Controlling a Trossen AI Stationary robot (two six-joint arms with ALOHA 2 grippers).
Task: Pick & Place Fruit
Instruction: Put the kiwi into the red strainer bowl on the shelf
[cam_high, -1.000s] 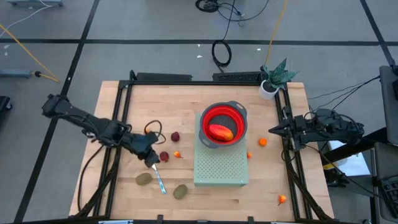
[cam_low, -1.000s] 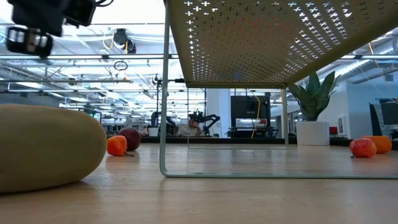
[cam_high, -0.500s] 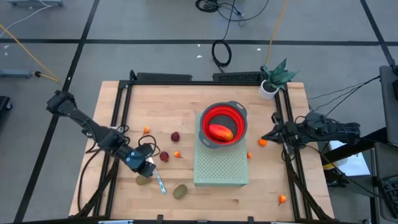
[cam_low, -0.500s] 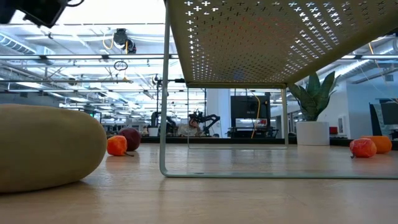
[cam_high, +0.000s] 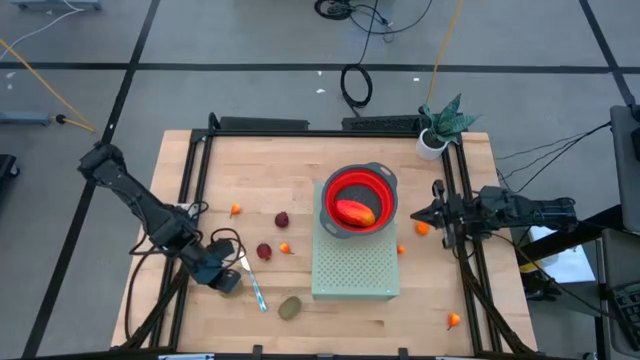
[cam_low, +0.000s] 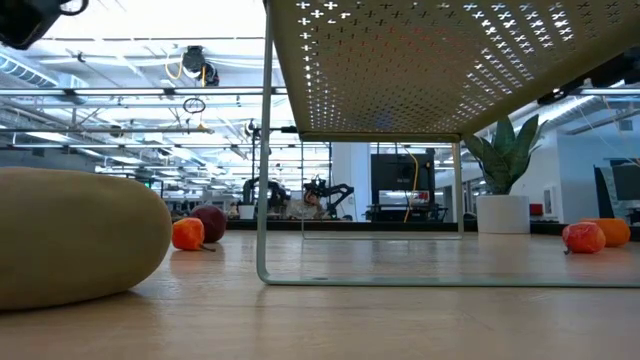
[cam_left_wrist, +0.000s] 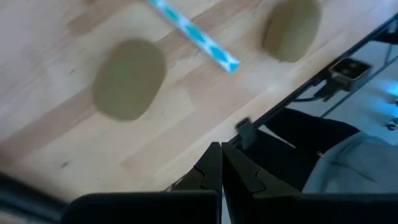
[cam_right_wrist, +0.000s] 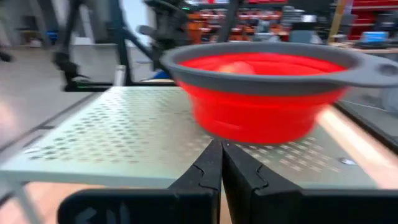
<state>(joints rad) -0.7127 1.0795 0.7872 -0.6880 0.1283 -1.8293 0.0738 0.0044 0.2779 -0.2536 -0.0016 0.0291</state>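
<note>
The red-orange fruit (cam_high: 353, 212) lies in the red bowl (cam_high: 378, 190), which stands on a pale green perforated stand (cam_high: 355, 270). Dark red balls (cam_high: 282, 219) (cam_high: 264, 251) and tiny orange balls (cam_high: 235, 210) (cam_high: 285, 248) (cam_high: 422, 228) rest on the table. My left gripper (cam_high: 226, 280), shut, hovers over one brown-green oval (cam_left_wrist: 129, 78) and covers it in the high view. The other oval (cam_high: 290, 307) lies near the table's near edge. My right gripper (cam_high: 414, 215), shut, is level at the stand's right side, facing the bowl (cam_right_wrist: 267, 93).
The knife with the light-blue handle (cam_high: 255, 290) lies between the two ovals. A potted plant (cam_high: 440, 125) stands at the far right corner. More orange balls (cam_high: 400, 250) (cam_high: 453, 320) lie right of the stand. A black frame rail (cam_high: 200, 180) borders the table.
My left gripper has moved toward the table's near edge and a little left, from above the knife and a dark red ball to above the left oval. My right gripper has moved toward the table's left, closer to the stand and bowl. No fruit has moved.
</note>
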